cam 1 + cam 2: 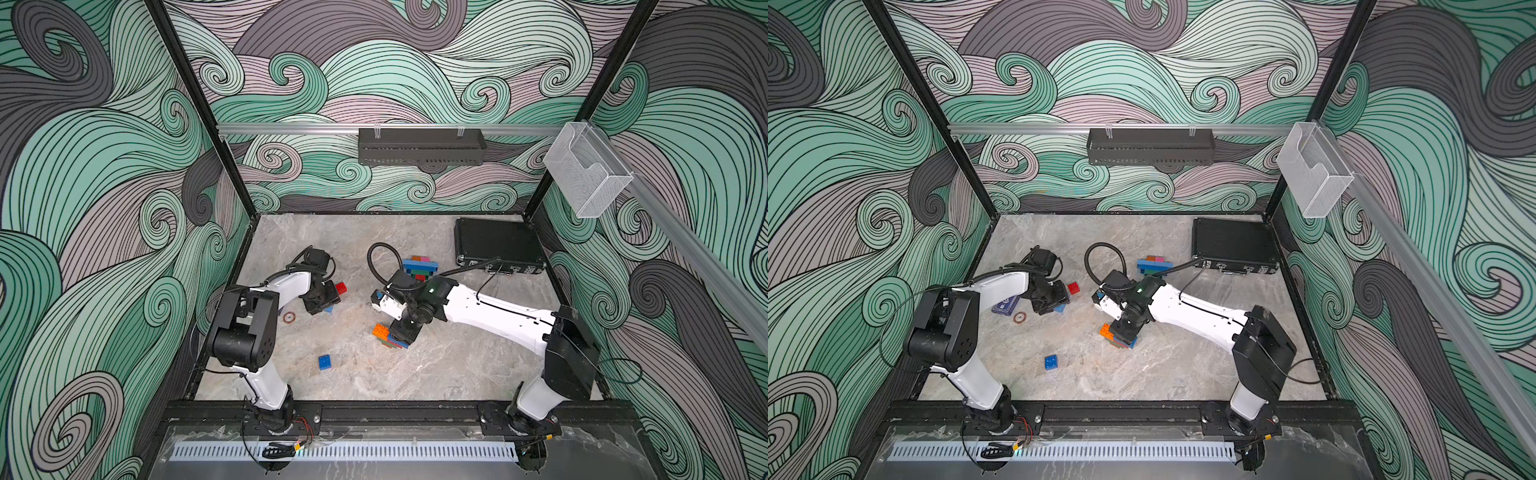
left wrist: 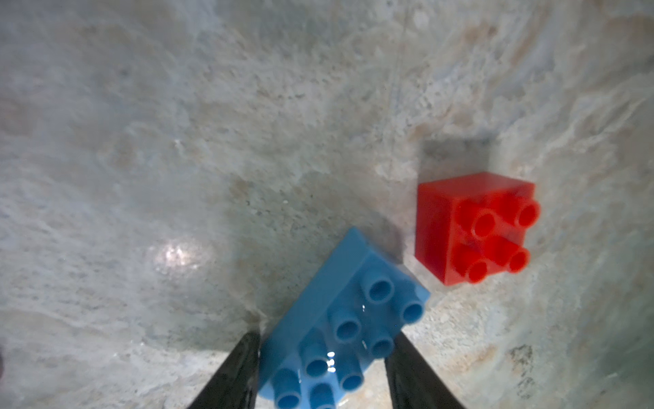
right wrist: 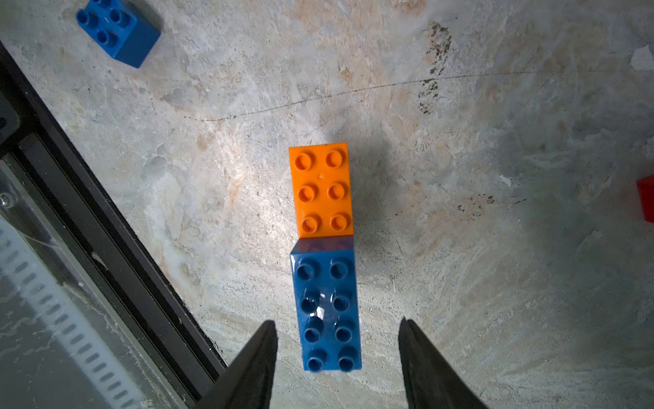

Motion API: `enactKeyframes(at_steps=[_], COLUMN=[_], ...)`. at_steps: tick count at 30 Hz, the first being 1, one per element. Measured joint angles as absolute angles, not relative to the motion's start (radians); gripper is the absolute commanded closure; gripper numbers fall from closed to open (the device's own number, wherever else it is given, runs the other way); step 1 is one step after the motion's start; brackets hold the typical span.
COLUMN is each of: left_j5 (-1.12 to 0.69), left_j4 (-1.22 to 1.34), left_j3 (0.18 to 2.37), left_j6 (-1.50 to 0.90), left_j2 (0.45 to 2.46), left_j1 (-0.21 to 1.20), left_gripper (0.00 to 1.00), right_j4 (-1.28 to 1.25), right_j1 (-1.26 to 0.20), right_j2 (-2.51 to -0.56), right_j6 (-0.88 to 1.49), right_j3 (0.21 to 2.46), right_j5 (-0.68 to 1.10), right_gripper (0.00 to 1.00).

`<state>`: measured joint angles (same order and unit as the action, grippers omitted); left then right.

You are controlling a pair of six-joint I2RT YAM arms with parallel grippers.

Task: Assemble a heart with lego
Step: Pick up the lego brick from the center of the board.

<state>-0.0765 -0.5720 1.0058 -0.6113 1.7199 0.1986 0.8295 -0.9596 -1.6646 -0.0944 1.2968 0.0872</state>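
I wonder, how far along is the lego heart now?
Done: one multicoloured cluster of bricks stands joined at the back, and an orange brick and dark blue brick form a second stack. In hand: the left gripper straddles a light blue brick; the right gripper hangs open over the second stack. Remaining: the red brick and small blue brick lie loose; no heart shape yet.

Red brick point(image 2: 474, 226) beside light blue brick point(image 2: 339, 325)

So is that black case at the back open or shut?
Shut: the black case lies flat, lid down, with latches and handle along its front edge.
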Motion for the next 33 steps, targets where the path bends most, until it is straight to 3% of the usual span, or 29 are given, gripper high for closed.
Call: enactKeyframes(at_steps=[8,21,28,33], left_j5=[-0.022,0.116,0.123,0.094], left_j4=[-0.667,-0.756,-0.786,-0.795], left_j3=[1.035,1.225,1.256,1.235], left_j6=[-0.507,-0.327,-0.325,-0.373], left_j2=[1.724,1.878,1.912,1.895], left_j1=[0.2,0.215,0.215,0.222], left_gripper=[0.43,0.54,0.72,0.76], right_j4=[0.83,0.827,0.827,0.827], right_j1=[-0.96,-0.96,-0.96,-0.96], right_j2=[-1.665,-1.658,-1.647,-1.647], right_j6=[-0.097,-0.098,-0.099,-0.101], right_j3=[1.295,1.277,1.272,1.271], right_j5=[0.089,0.107,0.107,0.105], right_gripper=[0.42,0.41,0.42,0.42])
